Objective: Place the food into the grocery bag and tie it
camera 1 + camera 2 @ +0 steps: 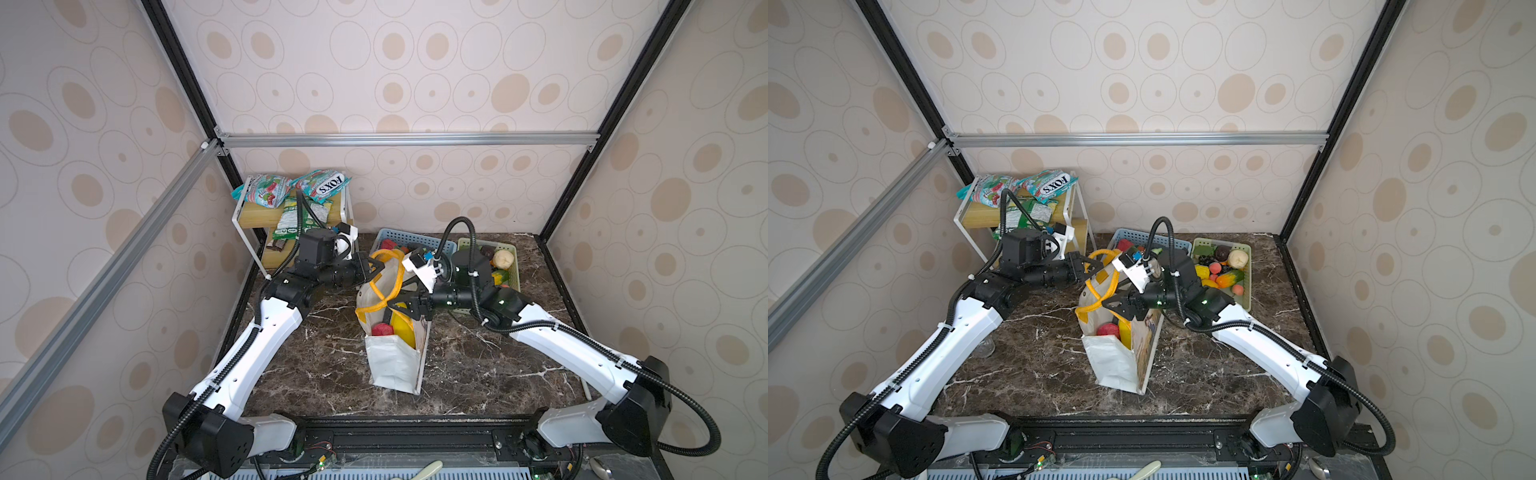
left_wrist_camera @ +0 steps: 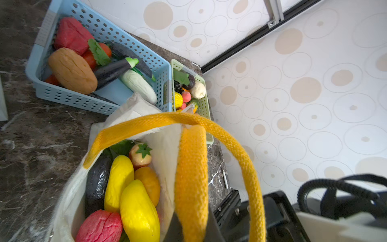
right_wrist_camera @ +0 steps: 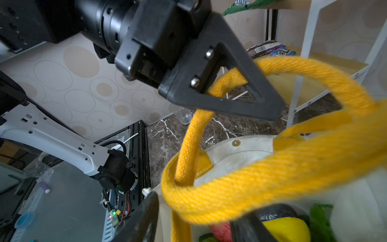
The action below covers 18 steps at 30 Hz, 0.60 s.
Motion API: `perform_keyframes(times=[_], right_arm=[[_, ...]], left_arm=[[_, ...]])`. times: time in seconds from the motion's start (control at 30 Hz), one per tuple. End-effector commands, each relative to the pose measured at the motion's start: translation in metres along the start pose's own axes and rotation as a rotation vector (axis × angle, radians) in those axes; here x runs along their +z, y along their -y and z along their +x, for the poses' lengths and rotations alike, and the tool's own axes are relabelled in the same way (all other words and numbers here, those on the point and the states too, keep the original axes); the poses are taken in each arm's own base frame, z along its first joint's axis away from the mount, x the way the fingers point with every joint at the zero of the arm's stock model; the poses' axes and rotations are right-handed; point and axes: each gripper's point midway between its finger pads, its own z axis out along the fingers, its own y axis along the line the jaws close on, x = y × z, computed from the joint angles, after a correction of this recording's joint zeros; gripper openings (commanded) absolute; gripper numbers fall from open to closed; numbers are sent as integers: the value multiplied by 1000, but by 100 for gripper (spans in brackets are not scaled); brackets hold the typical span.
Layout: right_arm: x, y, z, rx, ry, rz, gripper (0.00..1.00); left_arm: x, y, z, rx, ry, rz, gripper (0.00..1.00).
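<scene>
While L pincer (image 1: 372, 266) clamps bag handle (image 2: 191, 167), R pincer (image 1: 400, 305) gapes.

Mouth of bag (image 1: 392, 365): barred by crossed handles (image 1: 384, 286), with left gripper (image 1: 375, 267) and right gripper (image 1: 395, 301) crowding over it. Behind bag: blue basket (image 1: 415, 237) and green basket (image 1: 514, 270), close. Behind-left of bag: rack (image 1: 253, 218). Surface (image 1: 478, 374) in front of bag and at both sides: open.
</scene>
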Motion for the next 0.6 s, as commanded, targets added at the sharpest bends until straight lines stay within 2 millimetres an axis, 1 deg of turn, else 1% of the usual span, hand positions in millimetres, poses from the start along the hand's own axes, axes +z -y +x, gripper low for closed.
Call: perform_keyframes(times=[0.0,0.07,0.13,0.2,0.33,0.4,0.47,0.53,0.57], right_arm=[[-20,-20,19,-44,-133,-112,58],[-24,-17,25,-74,-182,-110,59],[-24,-7,33,-89,-230,-78,58],[-19,8,38,-107,-246,-18,58],[-2,35,33,-160,-173,65,58],[6,44,27,-183,-129,74,58],[15,44,22,-193,-96,36,59],[22,38,18,-204,-62,-35,59],[26,32,16,-214,-37,-89,59]], left_arm=[[-12,28,-7,50,28,113,0],[-13,29,-7,49,32,118,0],[-13,30,-8,49,36,123,0],[-14,32,-9,48,42,129,0],[-15,38,-10,47,39,153,0],[-15,40,-10,48,37,160,0],[-15,43,-9,48,33,170,0],[-14,43,-8,40,28,176,0],[-13,43,-8,33,27,180,0]])
